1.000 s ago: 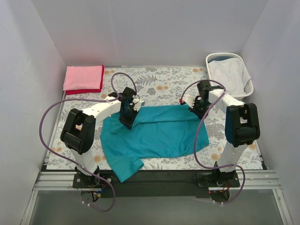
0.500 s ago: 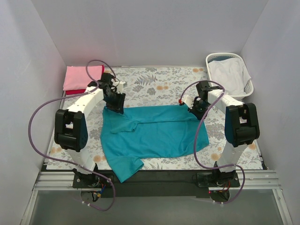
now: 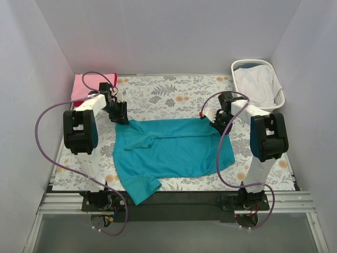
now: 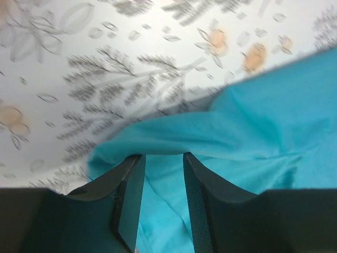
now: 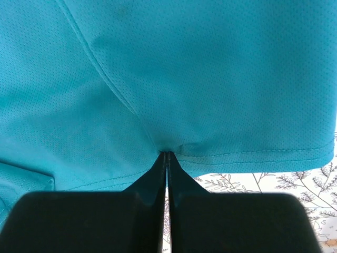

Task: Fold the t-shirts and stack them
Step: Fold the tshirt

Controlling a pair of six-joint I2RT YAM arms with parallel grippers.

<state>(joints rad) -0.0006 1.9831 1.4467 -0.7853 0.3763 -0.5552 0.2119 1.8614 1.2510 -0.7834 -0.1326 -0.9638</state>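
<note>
A teal-blue t-shirt (image 3: 174, 150) lies spread flat on the floral table cover, one sleeve hanging toward the near edge. My left gripper (image 3: 121, 116) is at its back left corner. In the left wrist view it (image 4: 161, 155) is open, and a fold of the teal shirt (image 4: 253, 121) lies across the fingertips. My right gripper (image 3: 216, 126) is at the back right corner, shut (image 5: 167, 153) on the hem of the teal shirt (image 5: 184, 63). A folded pink t-shirt (image 3: 81, 85) lies at the back left on a red one (image 3: 114, 79), partly hidden by my left arm.
A white slatted basket (image 3: 253, 62) holding white cloth (image 3: 255, 81) stands at the back right corner. The floral cover (image 3: 174, 95) shows bare behind the shirt. White walls close in the table on three sides.
My left gripper has swung from the left part of the shirt out to the back left, and its jaws have opened. The right gripper has stayed put.
</note>
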